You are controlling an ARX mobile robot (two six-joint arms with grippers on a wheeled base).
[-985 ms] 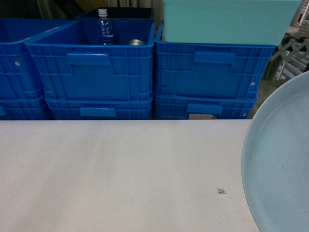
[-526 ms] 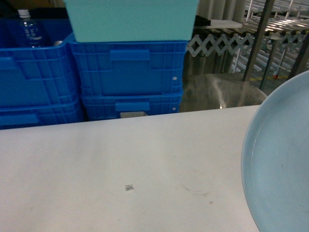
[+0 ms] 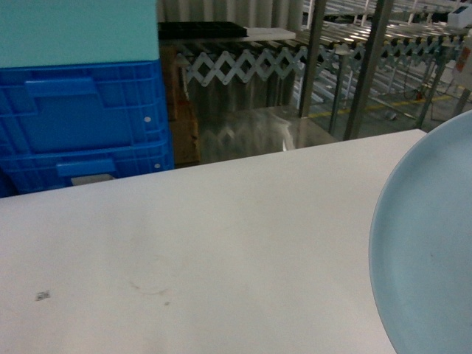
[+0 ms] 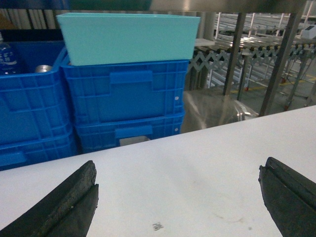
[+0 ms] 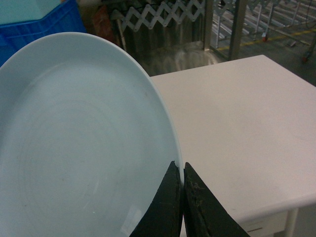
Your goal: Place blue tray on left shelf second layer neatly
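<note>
1. The right gripper (image 5: 181,197) pinches the blue tray (image 5: 79,143) by its rim, dish fanning left of the fingers, lifted clear of the white table (image 5: 237,128) for carrying.
2. The left gripper (image 4: 180,197) hangs wide and empty, out of the way.

Dim, soft, slightly blurred pictures; glare on the steel floor (image 3: 251,133).

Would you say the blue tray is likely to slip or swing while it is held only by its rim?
Probably stiff: the blue tray keeps its round shape. Its glossy surface looks slippery, and the right claw pinches only the thin rim, so it may pivot.
</note>
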